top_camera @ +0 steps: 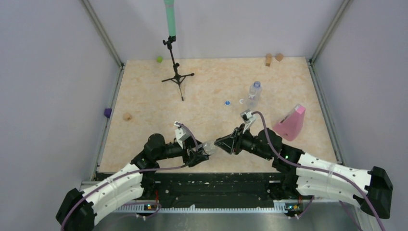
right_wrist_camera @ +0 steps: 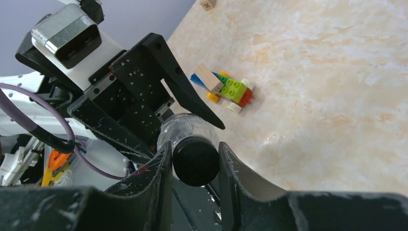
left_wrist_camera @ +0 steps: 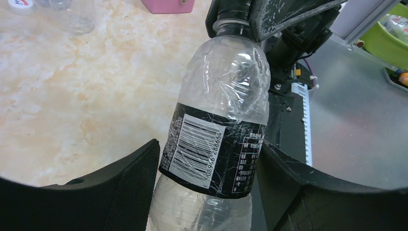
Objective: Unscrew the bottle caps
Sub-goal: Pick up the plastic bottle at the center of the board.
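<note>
Above the marbled worktop (top_camera: 211,82), left fingers (left_wrist_camera: 120,187) grasp the black-labelled bottle (left_wrist_camera: 226,91), right fingers (right_wrist_camera: 250,187) clench its black cap (right_wrist_camera: 195,161); a loose body grip would let both spin together.

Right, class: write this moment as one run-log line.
step: uncapping | left jaws: gripping black-label bottle | right jaws: shut on black cap | cap: on neck
</note>
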`<control>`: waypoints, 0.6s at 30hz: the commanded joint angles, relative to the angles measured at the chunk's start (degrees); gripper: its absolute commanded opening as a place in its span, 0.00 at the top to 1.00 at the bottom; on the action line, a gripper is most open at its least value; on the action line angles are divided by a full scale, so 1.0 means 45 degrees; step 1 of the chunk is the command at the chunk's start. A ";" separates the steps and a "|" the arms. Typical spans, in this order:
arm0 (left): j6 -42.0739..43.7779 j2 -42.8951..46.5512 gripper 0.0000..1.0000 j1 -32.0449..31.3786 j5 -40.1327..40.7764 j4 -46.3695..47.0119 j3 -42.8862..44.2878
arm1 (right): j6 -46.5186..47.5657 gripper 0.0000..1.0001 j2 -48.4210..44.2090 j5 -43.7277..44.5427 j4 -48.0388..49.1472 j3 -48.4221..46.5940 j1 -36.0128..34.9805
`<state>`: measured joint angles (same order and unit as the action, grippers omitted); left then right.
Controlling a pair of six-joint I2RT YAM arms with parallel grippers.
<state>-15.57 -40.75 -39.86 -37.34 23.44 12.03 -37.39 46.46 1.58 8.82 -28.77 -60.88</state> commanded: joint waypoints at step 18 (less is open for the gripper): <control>-0.0052 -0.0694 0.27 0.0028 -0.0125 0.1490 0.0268 | -0.0987 1.00 0.1556 -0.1774 0.3376 0.0499 -0.0050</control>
<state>-15.31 -44.03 -39.90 -37.85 24.62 12.23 -39.29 53.04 -1.72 17.52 -26.65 -60.88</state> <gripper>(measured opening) 0.744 0.309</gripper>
